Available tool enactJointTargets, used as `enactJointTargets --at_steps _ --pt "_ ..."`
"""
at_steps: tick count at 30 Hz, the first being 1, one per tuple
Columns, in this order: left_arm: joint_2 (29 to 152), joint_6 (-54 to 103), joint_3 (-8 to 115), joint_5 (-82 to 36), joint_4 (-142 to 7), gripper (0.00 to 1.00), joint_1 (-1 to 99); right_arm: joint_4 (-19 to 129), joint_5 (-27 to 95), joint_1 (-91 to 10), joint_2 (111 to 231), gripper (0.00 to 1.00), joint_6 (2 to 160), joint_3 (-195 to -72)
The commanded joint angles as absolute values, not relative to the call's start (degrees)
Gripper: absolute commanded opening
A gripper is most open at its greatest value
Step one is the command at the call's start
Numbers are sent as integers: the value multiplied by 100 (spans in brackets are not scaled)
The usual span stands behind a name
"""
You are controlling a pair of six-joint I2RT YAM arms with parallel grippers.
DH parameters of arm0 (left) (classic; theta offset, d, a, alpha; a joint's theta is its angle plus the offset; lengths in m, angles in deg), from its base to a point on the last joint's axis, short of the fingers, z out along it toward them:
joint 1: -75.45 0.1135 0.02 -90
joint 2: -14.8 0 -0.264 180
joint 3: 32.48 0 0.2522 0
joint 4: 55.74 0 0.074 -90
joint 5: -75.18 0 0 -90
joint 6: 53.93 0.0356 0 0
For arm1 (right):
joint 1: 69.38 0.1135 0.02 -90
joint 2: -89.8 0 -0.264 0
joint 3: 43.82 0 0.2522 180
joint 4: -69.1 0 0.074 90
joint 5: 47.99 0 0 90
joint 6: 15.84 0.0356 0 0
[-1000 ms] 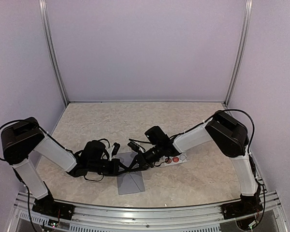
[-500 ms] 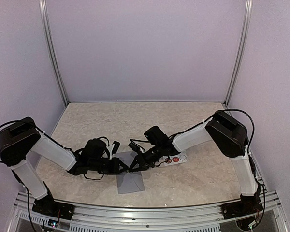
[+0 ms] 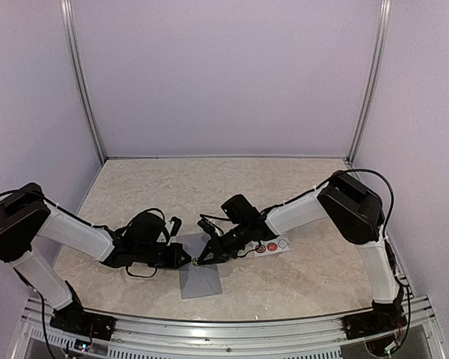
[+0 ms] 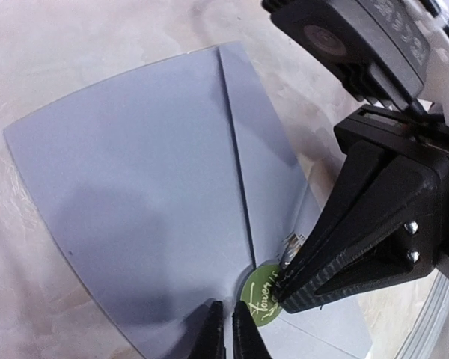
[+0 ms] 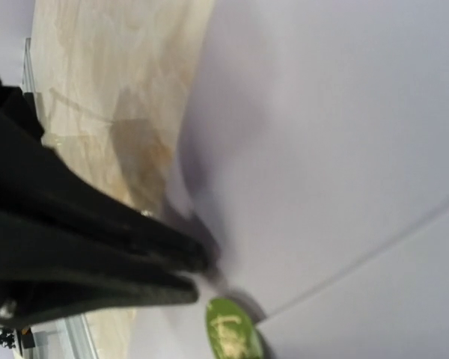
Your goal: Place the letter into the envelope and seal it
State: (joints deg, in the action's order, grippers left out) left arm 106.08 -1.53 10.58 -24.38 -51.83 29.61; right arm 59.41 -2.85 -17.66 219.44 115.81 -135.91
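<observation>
The work cell has plain pale walls and a marbled beige table (image 3: 299,194). The envelope (image 3: 200,283) lies flat on the table near its front edge, midway between the two arms. Its triangular flap is folded down, and a round green sticker (image 4: 258,303) sits at the point where the flap seams meet. No letter is in view; it is judged to be inside already, leaving only the seal to finish. The right gripper (image 4: 284,288) has its fingers together, and their tips rest on the edge of the sticker. The wrist views are close and blurred, so it cannot be told whether the tips pinch the sticker's rim or only press on it. The left gripper (image 4: 226,329) has its fingers nearly together with a sliver between them and nothing seen in the gap. It bears on the envelope just beside the sticker. A white strip (image 3: 273,245) carrying more round stickers lies near the right gripper, on its outer side. Treat the envelope as light, thin and flexible: it will probably slide on the smooth table and buckle if pushed from one edge. Restrain it by pressing down on the flat face next to the flap tip. If lifting is required, take one free edge, not the sealed point.
</observation>
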Motion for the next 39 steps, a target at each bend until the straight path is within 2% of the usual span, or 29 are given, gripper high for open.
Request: enactJointTargets --at_steps 1,15,24,39 --pt "10891 -144 1065 -2397 -5255 0 2906 5327 461 -1735 22389 0 11519 -13527" --pt "11065 -286 946 -2294 -5290 0 2825 5202 370 -1718 22699 0 11489 -13889" --pt "10546 -220 742 -1936 -5633 0 2887 5165 503 -1733 22550 0 11474 -13677" --pt "10925 -664 417 -2046 -5325 0 2746 4740 224 -1535 22774 0 11089 -14024"
